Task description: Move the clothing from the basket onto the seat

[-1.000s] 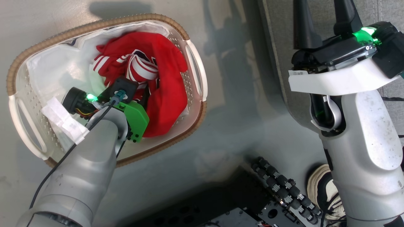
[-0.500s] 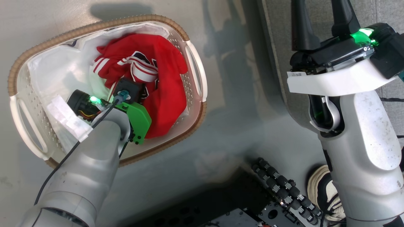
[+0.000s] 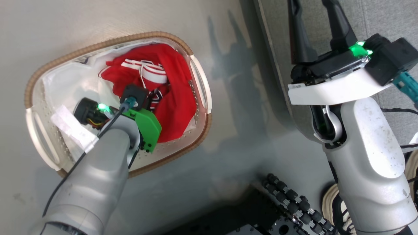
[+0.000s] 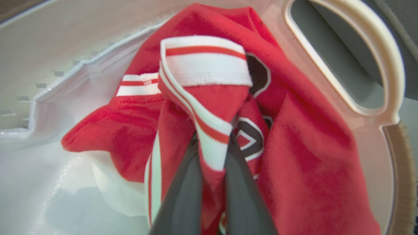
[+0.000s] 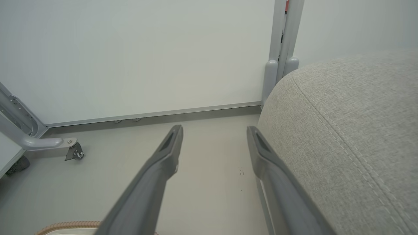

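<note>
Left wrist view is showing the left gripper (image 4: 214,143), open a second ago, now pinching a striped fold of the clothing (image 4: 294,147) lying in the basket (image 4: 388,65), likely readying its lift to the seat (image 5: 352,130), while the right gripper (image 5: 214,130) is hanging with fingers spread.

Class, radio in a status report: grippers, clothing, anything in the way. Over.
Left gripper shut on red clothing, down in the basket. Right gripper open, empty, beside the seat. No obstruction seen.
</note>
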Robot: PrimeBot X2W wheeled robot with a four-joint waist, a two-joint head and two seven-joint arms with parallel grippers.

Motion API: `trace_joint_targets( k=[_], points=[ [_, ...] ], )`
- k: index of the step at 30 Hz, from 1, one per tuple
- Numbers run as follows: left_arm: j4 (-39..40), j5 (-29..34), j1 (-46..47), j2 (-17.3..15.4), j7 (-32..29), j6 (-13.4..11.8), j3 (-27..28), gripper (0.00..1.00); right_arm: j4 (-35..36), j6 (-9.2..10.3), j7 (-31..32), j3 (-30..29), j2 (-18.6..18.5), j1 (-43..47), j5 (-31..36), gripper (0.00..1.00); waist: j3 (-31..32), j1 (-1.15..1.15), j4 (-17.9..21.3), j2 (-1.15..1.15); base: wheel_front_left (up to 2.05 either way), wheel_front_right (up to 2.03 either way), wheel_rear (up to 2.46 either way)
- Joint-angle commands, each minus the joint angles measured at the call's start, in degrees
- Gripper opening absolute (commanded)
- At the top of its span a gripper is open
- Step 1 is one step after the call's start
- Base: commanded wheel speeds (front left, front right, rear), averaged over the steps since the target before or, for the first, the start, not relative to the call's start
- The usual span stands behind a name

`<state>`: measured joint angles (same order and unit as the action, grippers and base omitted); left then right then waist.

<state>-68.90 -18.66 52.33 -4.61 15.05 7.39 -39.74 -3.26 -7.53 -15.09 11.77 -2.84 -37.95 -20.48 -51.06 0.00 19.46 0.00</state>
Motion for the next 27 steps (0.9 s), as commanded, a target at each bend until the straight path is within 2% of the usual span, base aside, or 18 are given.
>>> trace_joint_targets(
  k=[1,16,27],
  points=[
    [0.7,-0.8,-1.6,-0.4,0.1,0.1,0.3,0.00,-0.6,0.08,-0.1,0.1,-0.2,0.9,0.6,1.00,2.9,0.00,-1.1,0.00,0.00,0.00,0.00],
    [10.2,-2.4,-13.0,0.8,0.1,0.1,3.7,0.00,-5.1,0.08,-0.1,1.0,-0.2,6.8,4.2,1.00,16.9,0.00,-6.7,0.00,0.00,0.00,0.00],
    [17.3,-1.3,-21.6,1.2,0.1,0.1,6.0,0.00,-7.9,0.08,-0.1,0.4,-0.2,12.6,6.2,1.00,26.6,0.00,-10.8,0.00,0.00,0.00,0.00]
  ],
)
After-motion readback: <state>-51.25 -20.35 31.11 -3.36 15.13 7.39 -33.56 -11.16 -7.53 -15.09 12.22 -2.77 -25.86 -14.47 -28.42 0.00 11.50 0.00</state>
